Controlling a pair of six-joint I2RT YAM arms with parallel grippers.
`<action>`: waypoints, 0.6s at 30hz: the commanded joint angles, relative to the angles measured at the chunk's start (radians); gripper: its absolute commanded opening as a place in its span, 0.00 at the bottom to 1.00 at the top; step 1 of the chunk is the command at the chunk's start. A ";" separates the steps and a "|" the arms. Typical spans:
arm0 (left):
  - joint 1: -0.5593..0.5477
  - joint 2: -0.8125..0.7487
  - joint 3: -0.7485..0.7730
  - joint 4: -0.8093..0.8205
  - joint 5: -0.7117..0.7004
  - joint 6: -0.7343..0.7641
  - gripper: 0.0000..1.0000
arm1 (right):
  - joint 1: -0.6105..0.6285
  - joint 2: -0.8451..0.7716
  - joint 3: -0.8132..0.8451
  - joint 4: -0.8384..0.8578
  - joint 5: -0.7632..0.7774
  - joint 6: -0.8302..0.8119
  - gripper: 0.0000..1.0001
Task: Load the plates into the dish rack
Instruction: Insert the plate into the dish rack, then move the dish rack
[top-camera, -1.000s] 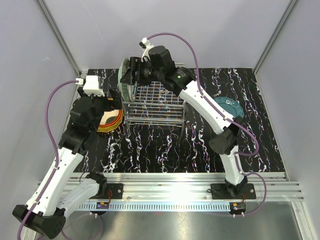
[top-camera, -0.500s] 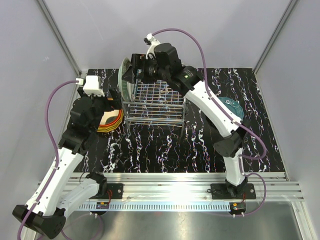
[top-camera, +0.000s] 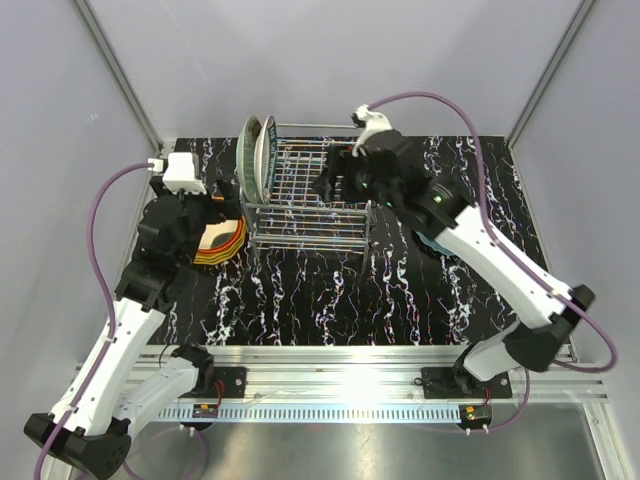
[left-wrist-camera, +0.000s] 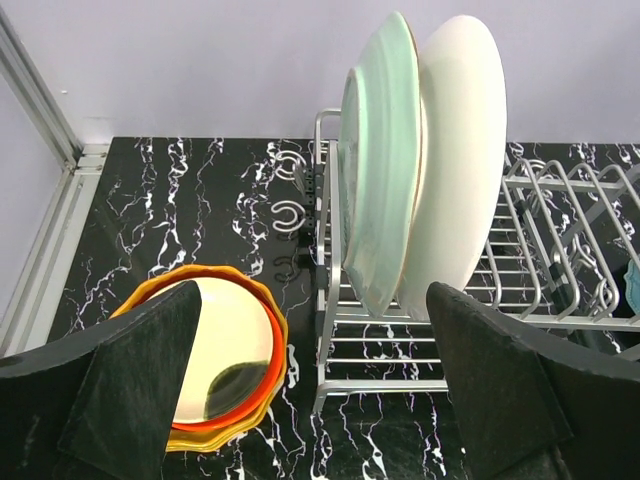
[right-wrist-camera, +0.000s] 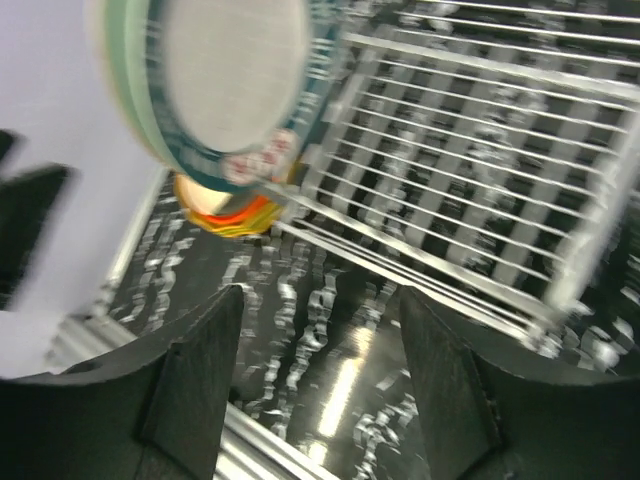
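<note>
Black left fingers and right fingers gape, empty.

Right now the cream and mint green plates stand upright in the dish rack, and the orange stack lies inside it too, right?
No: the orange stack lies on the table beside the dish rack, not inside it; the left wrist view shows this. The cream plate and mint green plate do stand upright in it.

The left arm and right arm have white shell links joined by bulky black joints; a purple cable loops to each white wrist camera block; the fingers are matte black wedges
</note>
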 joint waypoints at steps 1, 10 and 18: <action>0.003 -0.043 0.013 0.039 -0.041 0.015 0.99 | -0.013 -0.137 -0.157 0.018 0.232 -0.001 0.70; 0.002 -0.082 0.008 0.048 -0.029 0.018 0.99 | -0.087 -0.210 -0.320 -0.019 0.344 0.022 0.63; 0.002 -0.062 0.020 0.040 0.026 0.021 0.99 | -0.173 -0.145 -0.350 0.030 0.274 -0.013 0.61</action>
